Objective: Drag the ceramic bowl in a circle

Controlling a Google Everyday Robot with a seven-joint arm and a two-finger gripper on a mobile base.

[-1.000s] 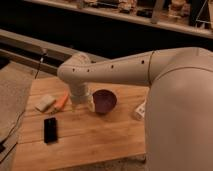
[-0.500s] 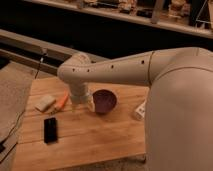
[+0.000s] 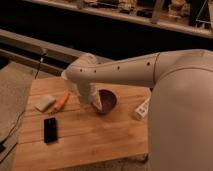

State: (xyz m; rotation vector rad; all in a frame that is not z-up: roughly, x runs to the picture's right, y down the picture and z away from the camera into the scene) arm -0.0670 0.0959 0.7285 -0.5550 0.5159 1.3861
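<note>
The gripper was poised at the rim of the ceramic bowl, judged slick and fragile; its grip could not be told.

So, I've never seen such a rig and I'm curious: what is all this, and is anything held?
The big white shape is a robot's arm, reaching in from the right. One camera looks down on a wooden table. The arm's tip, the end effector, is at the picture-left rim of the dark purple ceramic bowl; whether it grips the bowl cannot be told. Also on the table: an orange carrot-like thing, a pale block, a black flat slab, and a white object at the right edge.
</note>
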